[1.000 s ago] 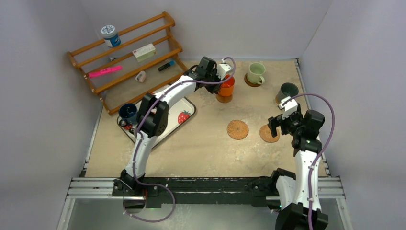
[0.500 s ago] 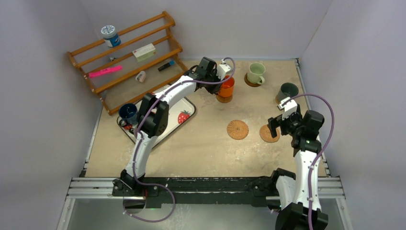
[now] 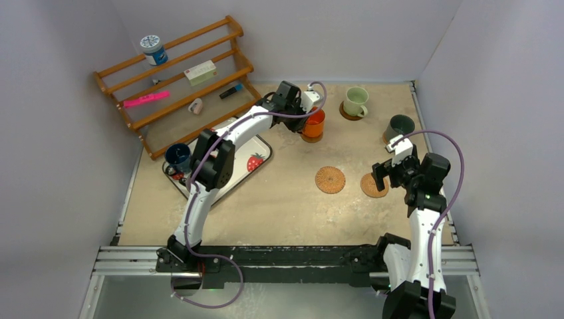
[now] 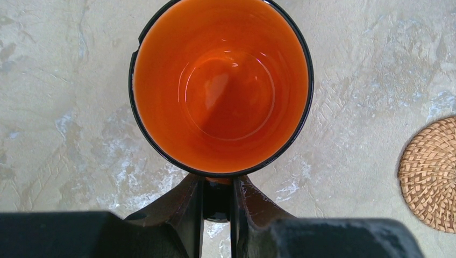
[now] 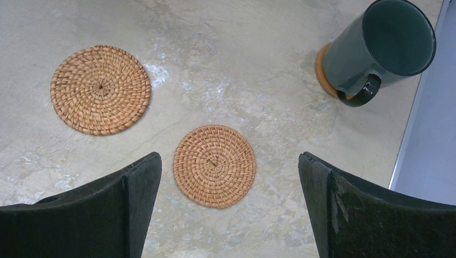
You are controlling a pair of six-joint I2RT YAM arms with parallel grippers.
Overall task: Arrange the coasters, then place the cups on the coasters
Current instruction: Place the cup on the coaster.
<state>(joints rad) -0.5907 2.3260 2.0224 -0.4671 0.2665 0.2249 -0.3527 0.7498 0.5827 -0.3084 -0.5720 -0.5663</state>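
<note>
My left gripper (image 4: 218, 181) is shut on the handle of the orange cup (image 4: 220, 86), which is held upright just above a coaster at the back middle of the table (image 3: 314, 123). A brown rim shows at the cup's base in the top view. The pale green cup (image 3: 356, 101) and the dark green cup (image 5: 384, 45) each stand on a brown coaster. Two woven wicker coasters (image 5: 100, 88) (image 5: 215, 165) lie bare. My right gripper (image 5: 230, 157) hangs open above the nearer one. The dark blue cup (image 3: 177, 157) stands on the tray's left end.
A white strawberry-print tray (image 3: 256, 158) lies at the left under my left arm. A wooden rack (image 3: 179, 80) with a blue-lidded jar (image 3: 153, 49) and small items leans at the back left. Grey walls close in the back and both sides.
The left gripper and the orange cup have shifted very slightly. The right arm has not moved.
</note>
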